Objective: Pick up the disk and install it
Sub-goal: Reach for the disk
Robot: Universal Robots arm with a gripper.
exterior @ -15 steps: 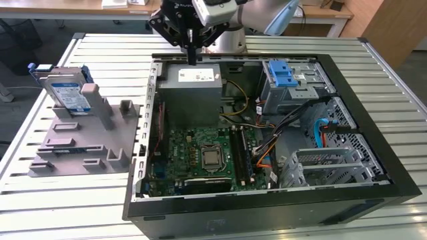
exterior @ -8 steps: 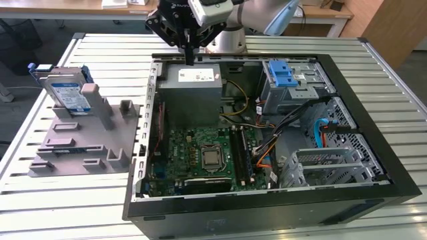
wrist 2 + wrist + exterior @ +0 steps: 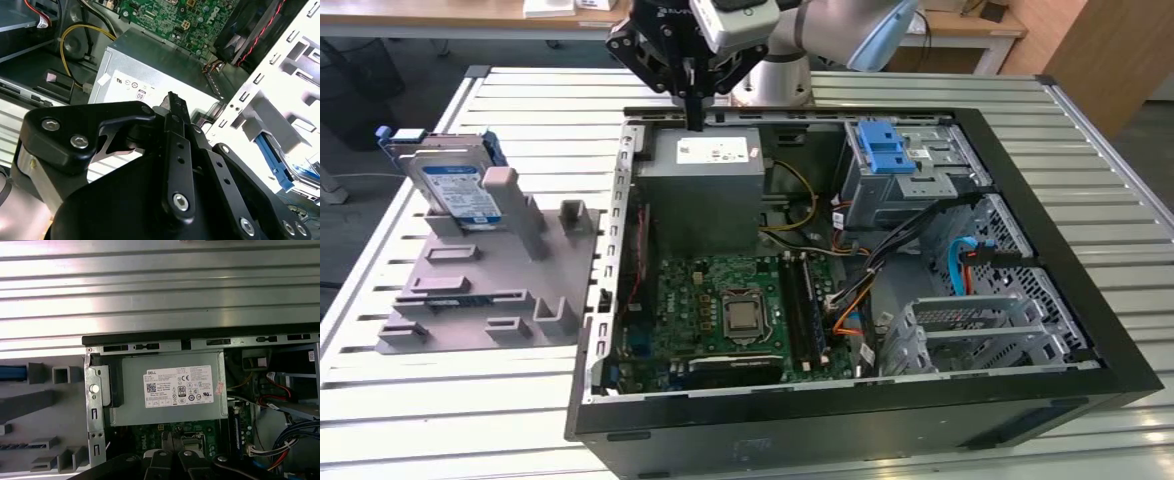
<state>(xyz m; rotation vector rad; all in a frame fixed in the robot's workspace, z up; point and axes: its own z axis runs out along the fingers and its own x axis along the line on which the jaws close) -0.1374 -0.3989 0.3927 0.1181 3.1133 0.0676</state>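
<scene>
Silver in its blue frame, the disk [image 3: 454, 190] stands upright in the grey holder [image 3: 480, 300] on the counter [image 3: 454, 420], which I judge offers its edge for grasping; my claw [image 3: 695, 122] hangs well apart over the power supply [image 3: 707, 190], seemingly pressed together, empty.

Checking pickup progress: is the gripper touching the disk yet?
Apart. In the exterior view the gripper hangs over the power supply while the disk stands in the grey fixture outside the case.
</scene>
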